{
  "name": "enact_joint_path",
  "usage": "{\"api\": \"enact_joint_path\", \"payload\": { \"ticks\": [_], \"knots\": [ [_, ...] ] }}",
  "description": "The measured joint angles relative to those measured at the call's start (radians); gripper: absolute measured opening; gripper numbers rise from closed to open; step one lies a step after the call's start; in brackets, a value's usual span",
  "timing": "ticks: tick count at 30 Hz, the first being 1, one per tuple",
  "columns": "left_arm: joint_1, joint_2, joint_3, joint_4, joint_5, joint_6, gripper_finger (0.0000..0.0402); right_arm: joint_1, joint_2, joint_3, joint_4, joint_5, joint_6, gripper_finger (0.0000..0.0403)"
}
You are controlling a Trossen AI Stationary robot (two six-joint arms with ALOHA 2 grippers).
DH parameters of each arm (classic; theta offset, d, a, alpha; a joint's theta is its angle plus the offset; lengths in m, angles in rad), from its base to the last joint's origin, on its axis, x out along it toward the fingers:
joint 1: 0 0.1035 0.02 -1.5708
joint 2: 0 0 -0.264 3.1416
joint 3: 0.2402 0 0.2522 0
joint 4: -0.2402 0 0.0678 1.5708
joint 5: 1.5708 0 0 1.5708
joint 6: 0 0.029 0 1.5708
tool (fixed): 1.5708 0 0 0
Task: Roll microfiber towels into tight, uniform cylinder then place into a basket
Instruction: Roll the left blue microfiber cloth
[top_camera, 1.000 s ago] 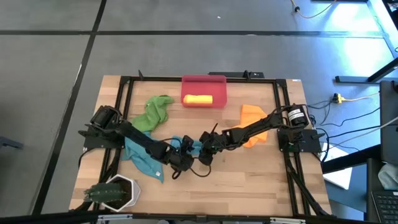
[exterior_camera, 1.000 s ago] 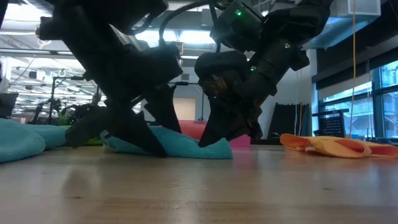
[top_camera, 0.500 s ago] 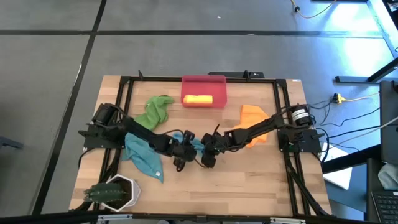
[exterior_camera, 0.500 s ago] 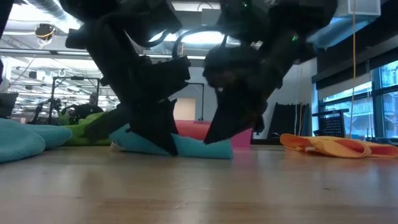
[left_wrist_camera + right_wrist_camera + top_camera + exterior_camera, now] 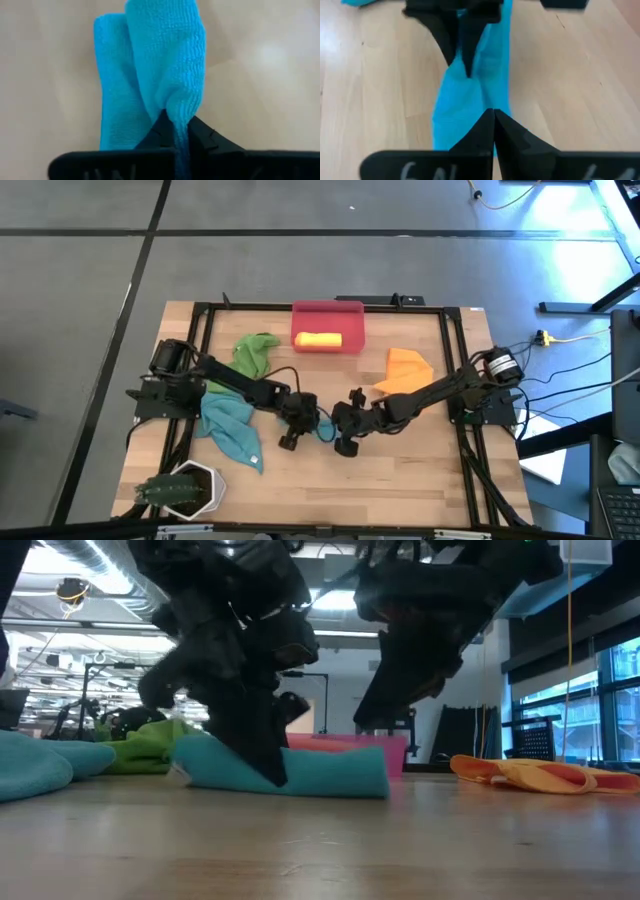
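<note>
1. Pincer on my left (image 5: 181,134) pinches one end of the teal towel (image 5: 150,70).
2. My right pincer (image 5: 494,125) is shut and empty above its other end.
3. Towel lies mid-counter (image 5: 420,470), near the basket (image 5: 327,315).

Folded teal towel (image 5: 290,768) under dark arms (image 5: 240,650)

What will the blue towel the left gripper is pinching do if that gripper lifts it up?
The teal towel would probably sag from the left gripper, since it already folds softly. It looks light. Its fuzzy weave should resist slipping.
</note>
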Motion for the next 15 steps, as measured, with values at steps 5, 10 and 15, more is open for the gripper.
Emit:
{"api": "enact_joint_path", "payload": {
  "ticks": [5,10,15],
  "knots": [
    [0.069,0.004,-0.002,-0.004,0.200,-0.104,0.0001,0.025,-0.001,0.002,0.029,0.020,-0.043,0.0013],
    [0.109,0.004,-0.004,0.013,0.247,-0.165,0.0000,0.045,-0.002,0.003,0.092,0.023,-0.105,0.0013],
    [0.137,0.005,-0.005,0.029,0.275,-0.196,0.0000,0.065,-0.002,0.004,0.163,0.022,-0.179,0.0013]
  ]
}}
